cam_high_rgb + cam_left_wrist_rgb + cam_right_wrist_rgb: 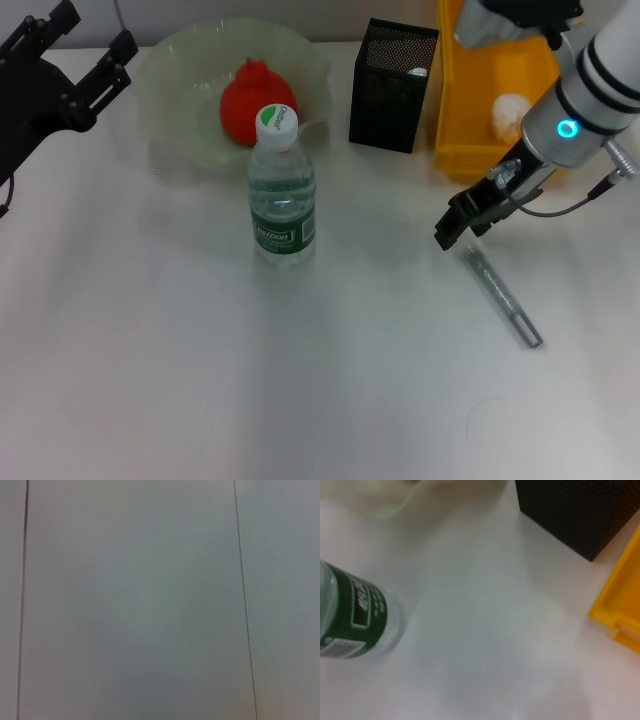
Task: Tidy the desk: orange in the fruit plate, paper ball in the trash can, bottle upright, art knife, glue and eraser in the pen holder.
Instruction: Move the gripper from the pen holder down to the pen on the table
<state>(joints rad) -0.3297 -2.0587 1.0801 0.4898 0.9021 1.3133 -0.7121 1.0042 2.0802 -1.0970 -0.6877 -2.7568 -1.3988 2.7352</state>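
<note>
Grey art knife [505,298] lies on the desk [300,380], its long axis running far-left to near-right, its far end just beneath the right gripper [462,222], whose fingers are partly open.

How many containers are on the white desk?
3. The wavy pale-green translucent bowl sits far left with the orange, the black square wire-mesh cup stands in the middle, and the bright yellow plastic bin is on the right.

plain white desk [200,380], bottle [282,190] standing upright mid-desk, fruit plate [180,110] behind it, pen holder [392,85] next over, yellow trash can [480,150] beside that, grey pen-like stick [505,298] lying flat out front
</note>
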